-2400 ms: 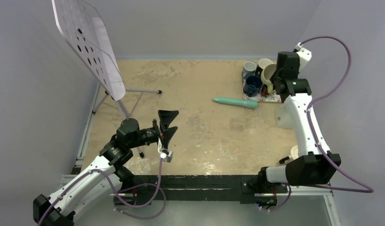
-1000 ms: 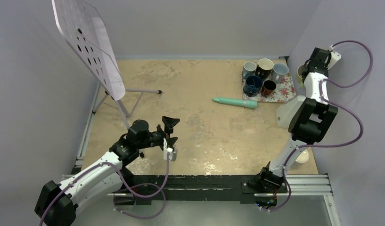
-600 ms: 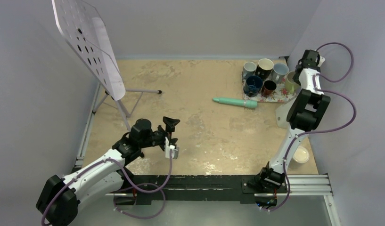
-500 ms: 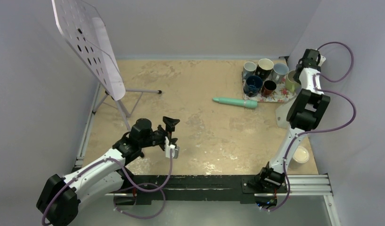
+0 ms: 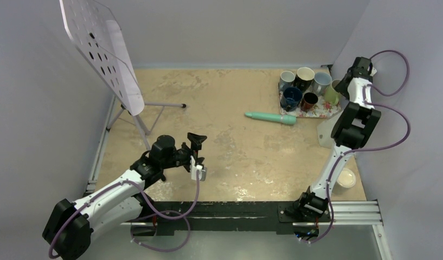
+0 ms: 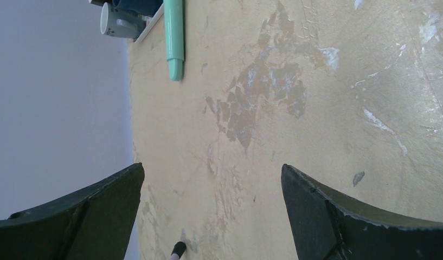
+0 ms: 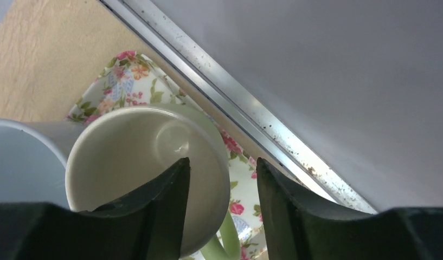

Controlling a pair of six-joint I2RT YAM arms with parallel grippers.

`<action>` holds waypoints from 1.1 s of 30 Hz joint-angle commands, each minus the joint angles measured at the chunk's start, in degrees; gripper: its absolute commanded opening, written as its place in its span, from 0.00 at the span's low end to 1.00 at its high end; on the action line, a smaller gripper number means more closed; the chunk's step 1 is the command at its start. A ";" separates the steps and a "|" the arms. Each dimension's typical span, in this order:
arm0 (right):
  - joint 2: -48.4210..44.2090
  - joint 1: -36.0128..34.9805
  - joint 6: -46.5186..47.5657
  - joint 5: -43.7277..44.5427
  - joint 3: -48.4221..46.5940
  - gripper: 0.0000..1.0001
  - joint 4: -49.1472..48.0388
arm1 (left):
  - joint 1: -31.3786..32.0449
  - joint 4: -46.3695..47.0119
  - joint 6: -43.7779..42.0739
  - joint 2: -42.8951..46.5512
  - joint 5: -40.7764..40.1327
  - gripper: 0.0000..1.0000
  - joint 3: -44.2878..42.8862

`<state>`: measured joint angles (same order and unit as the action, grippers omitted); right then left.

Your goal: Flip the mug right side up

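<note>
The pale green mug point(image 5: 332, 93) stands mouth up at the right end of the floral tray point(image 5: 323, 110), close to the right wall. In the right wrist view I look into its cream inside point(image 7: 143, 157), with its handle low in the frame. My right gripper point(image 5: 341, 86) is right over it. In the right wrist view, the gripper point(image 7: 222, 162) has one finger inside the mug and the other outside, with a gap to the wall, so it is open. My left gripper point(image 5: 195, 149) hovers open and empty over the sandy table, as the left wrist view point(image 6: 212, 167) also shows.
Several other mugs stand on the tray, among them a dark blue one point(image 5: 290, 98) and a pale blue one point(image 5: 320, 82). A teal pen-shaped object point(image 5: 270, 117) lies left of the tray. A perforated panel on a tripod point(image 5: 100, 49) stands far left. A small white dish point(image 5: 345, 177) sits near right.
My right arm has brought the green mug down from above the tray onto its right end. My left gripper has drifted slightly lower and nearer.
</note>
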<state>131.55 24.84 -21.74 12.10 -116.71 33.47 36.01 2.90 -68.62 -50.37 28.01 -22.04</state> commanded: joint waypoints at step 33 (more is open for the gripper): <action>-66.26 15.70 -21.32 15.74 57.80 0.99 -2.84 | 0.55 -12.49 13.52 12.34 7.06 1.00 -5.18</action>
<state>73.67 35.59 -33.23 28.36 -67.37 22.98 36.18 -9.17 -60.86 -39.97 32.73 -24.56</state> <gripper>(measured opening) 0.986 0.997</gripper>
